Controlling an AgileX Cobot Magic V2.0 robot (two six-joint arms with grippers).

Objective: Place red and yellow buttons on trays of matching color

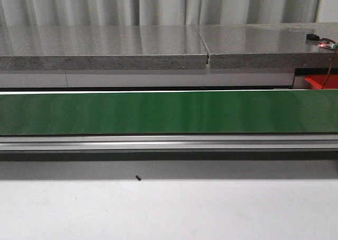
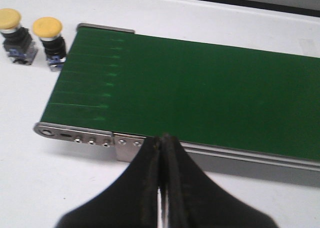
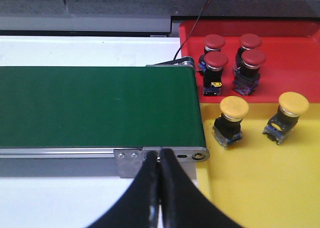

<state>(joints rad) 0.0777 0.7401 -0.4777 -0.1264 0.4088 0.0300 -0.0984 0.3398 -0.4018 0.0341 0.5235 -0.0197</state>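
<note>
No readable text, labels or numbers anywhere.

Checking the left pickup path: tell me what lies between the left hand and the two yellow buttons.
Left wrist view: only the green conveyor belt's metal end corner and bare white table.

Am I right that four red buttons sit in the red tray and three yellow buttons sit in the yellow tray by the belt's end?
Not quite: the right wrist view shows two yellow buttons in the yellow tray, not three. Four red buttons do sit in the red tray.
</note>
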